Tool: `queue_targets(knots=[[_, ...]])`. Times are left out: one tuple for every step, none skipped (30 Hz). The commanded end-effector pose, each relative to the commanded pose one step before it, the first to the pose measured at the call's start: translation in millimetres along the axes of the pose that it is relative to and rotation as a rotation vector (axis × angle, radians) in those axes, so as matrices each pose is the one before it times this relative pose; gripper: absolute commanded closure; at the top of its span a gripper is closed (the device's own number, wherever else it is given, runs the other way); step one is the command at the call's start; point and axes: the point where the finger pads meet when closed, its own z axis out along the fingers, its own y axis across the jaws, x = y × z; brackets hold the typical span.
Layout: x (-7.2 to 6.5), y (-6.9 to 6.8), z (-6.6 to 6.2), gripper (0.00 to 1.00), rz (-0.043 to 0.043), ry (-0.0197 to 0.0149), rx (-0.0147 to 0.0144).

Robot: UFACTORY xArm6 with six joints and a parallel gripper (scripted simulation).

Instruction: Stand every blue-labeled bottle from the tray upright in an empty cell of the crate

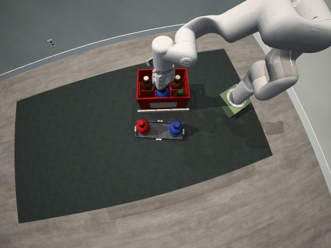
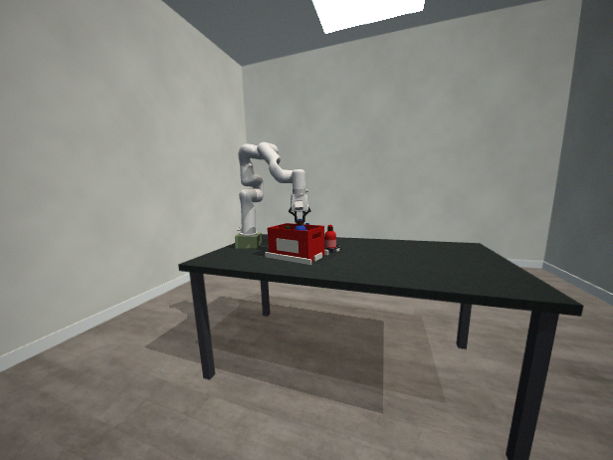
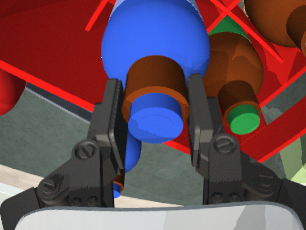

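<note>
My gripper (image 2: 300,218) (image 3: 155,95) is shut on the neck of a blue-labeled bottle (image 1: 163,93) (image 2: 300,227) (image 3: 155,40). The bottle looks upright, in the front middle cell of the red crate (image 1: 142,104) (image 2: 315,244) (image 3: 50,55); its shoulder shows above the rim in the exterior view, and its base is hidden. The crate also holds a white-capped brown bottle (image 1: 146,84), a tan-capped brown bottle (image 1: 177,84) and a green-capped bottle (image 1: 180,92) (image 3: 244,120). On the tray (image 1: 158,130), a red bottle (image 1: 143,127) (image 2: 330,239) and another blue bottle (image 1: 175,129) (image 3: 132,152) stand upright.
A white strip (image 1: 163,110) lies on the dark table top (image 1: 80,150) (image 2: 398,264) between crate and tray. The green base block (image 1: 230,111) (image 2: 248,241) of the arm is right of the crate in the top view. Crate walls and dividers surround the held bottle.
</note>
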Motion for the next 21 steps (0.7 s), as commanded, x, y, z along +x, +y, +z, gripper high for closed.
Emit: queue_targets(knots=[[1.19, -1.36, 2.23, 1.00, -0.00011, 0.00377, 0.00417], [0.01, -0.01, 1.17, 1.00, 0.00000, 0.00000, 0.00000], [0.00, 0.00, 1.19, 1.00, 0.00000, 0.00000, 0.00000], [0.00, 0.00, 1.21, 1.00, 0.00000, 0.00000, 0.00000], [0.00, 0.00, 1.22, 1.00, 0.00000, 0.00000, 0.00000], [0.01, -0.01, 1.23, 1.00, 0.00000, 0.00000, 0.00000], [0.00, 0.00, 1.23, 1.00, 0.00000, 0.00000, 0.00000], [0.00, 0.00, 1.23, 1.00, 0.00000, 0.00000, 0.00000], [0.00, 0.00, 1.22, 1.00, 0.00000, 0.00000, 0.00000], [0.00, -0.01, 1.21, 1.00, 0.00000, 0.00000, 0.00000], [0.00, 0.00, 1.19, 1.00, 0.00000, 0.00000, 0.00000], [0.00, 0.00, 1.16, 1.00, 0.00000, 0.00000, 0.00000], [0.01, -0.01, 1.14, 1.00, 0.00000, 0.00000, 0.00000], [0.00, 0.00, 1.11, 1.00, 0.00000, 0.00000, 0.00000], [0.00, 0.00, 0.00, 1.00, 0.00000, 0.00000, 0.00000], [0.00, 0.00, 0.00, 1.00, 0.00000, 0.00000, 0.00000], [0.00, 0.00, 1.07, 1.00, 0.00000, 0.00000, 0.00000], [0.00, 0.00, 1.03, 1.00, 0.00000, 0.00000, 0.00000], [0.00, 0.00, 0.98, 1.00, 0.00000, 0.00000, 0.00000], [0.00, 0.00, 0.93, 1.00, 0.00000, 0.00000, 0.00000], [0.00, 0.00, 0.88, 1.00, 0.00000, 0.00000, 0.00000]])
